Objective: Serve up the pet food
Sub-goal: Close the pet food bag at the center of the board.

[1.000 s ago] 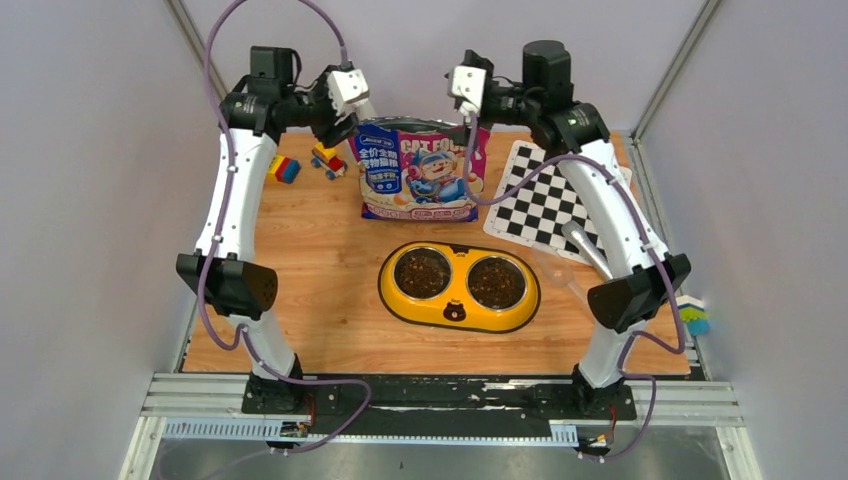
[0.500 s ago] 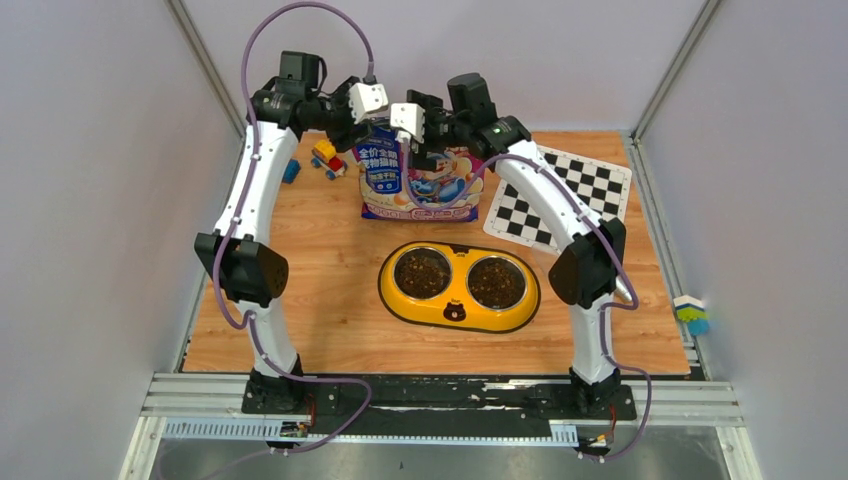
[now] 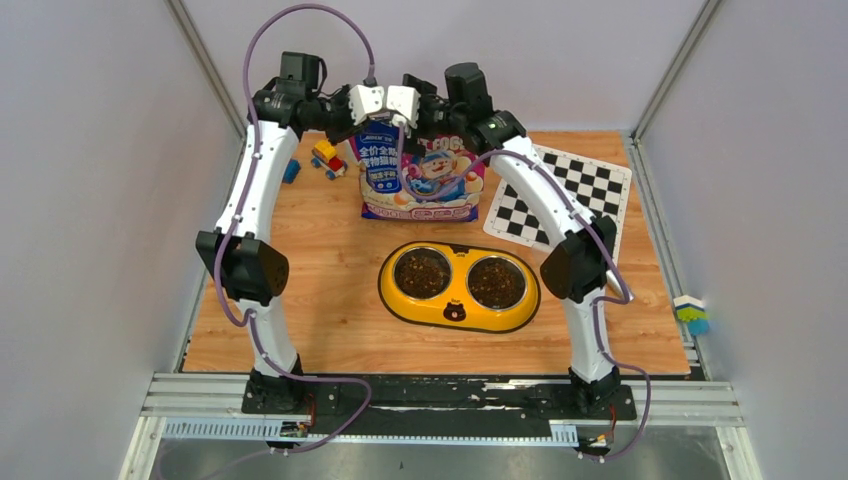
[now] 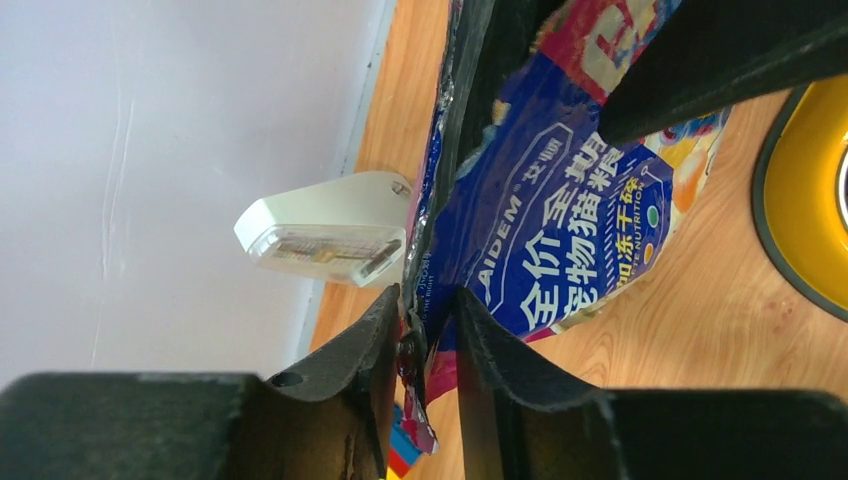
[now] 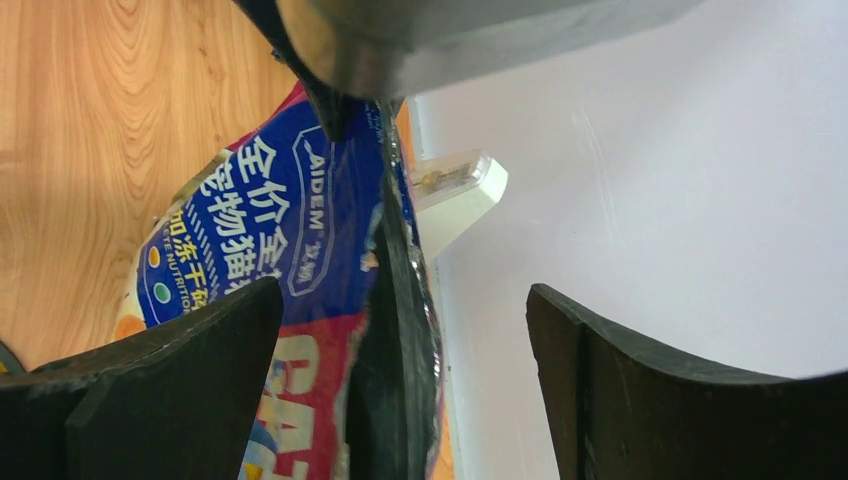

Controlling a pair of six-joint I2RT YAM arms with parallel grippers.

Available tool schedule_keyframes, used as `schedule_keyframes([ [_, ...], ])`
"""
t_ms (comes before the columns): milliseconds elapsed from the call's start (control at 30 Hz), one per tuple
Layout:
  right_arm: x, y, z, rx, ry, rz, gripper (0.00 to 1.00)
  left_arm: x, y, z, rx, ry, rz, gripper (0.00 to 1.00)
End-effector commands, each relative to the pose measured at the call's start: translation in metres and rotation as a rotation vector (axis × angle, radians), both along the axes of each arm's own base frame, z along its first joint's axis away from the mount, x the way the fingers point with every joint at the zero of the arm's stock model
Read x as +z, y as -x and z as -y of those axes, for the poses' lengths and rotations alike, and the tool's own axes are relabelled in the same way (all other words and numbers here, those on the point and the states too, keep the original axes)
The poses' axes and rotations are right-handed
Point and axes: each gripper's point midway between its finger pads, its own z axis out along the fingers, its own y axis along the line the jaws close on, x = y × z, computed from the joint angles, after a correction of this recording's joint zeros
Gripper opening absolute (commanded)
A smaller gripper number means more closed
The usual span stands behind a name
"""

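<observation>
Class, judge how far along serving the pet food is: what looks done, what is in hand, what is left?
Done: kibble sits in both sides of the yellow feeder. In hand: the left hand pinches the top edge of the cat food bag; the right hand straddles that edge, open. Left: probably closing the bag, then letting go.

The kibble (image 3: 422,272) is brown, the feeder (image 3: 458,306) yellow (black-rimmed), the bag (image 3: 420,190) blue-pink.

Arms up, wrists close together, L gripper (image 4: 428,300) pinching, R gripper (image 5: 402,290) wide
</observation>
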Motion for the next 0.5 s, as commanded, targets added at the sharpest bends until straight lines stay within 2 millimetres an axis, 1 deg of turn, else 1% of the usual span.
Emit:
schedule_keyframes([
  [0,0.010,0.003,-0.017,0.043,-0.062,-0.012,0.92,-0.005,-0.005,-0.002,-0.007,0.006,-0.003,0.27],
  [33,0.010,0.004,-0.019,0.049,-0.065,-0.015,0.91,-0.005,-0.005,-0.002,-0.008,0.009,-0.005,0.24],
  [67,0.010,0.003,-0.021,0.050,-0.071,-0.019,0.88,-0.006,-0.005,-0.001,-0.009,0.010,-0.007,0.19],
  [100,0.009,0.003,-0.023,0.056,-0.078,-0.023,0.86,-0.005,-0.005,-0.001,-0.010,0.012,-0.006,0.17],
  [133,0.010,0.002,-0.024,0.059,-0.085,-0.026,0.84,-0.005,-0.005,-0.001,-0.009,0.013,-0.006,0.13],
  [200,0.010,0.003,-0.029,0.071,-0.098,-0.033,0.82,-0.005,-0.005,-0.001,-0.006,0.013,-0.008,0.10],
  [233,0.010,0.003,-0.031,0.078,-0.101,-0.035,0.82,-0.005,-0.005,-0.001,-0.007,0.009,-0.007,0.05],
  [300,0.010,0.004,-0.036,0.085,-0.106,-0.034,0.80,-0.003,-0.005,-0.004,-0.003,0.006,-0.003,0.00],
  [367,0.011,0.006,-0.040,0.092,-0.105,-0.024,0.77,0.000,-0.004,-0.006,0.002,0.011,0.002,0.00],
  [467,0.004,0.002,-0.046,0.067,-0.079,0.019,0.71,0.008,-0.003,-0.010,0.012,0.026,0.013,0.00],
])
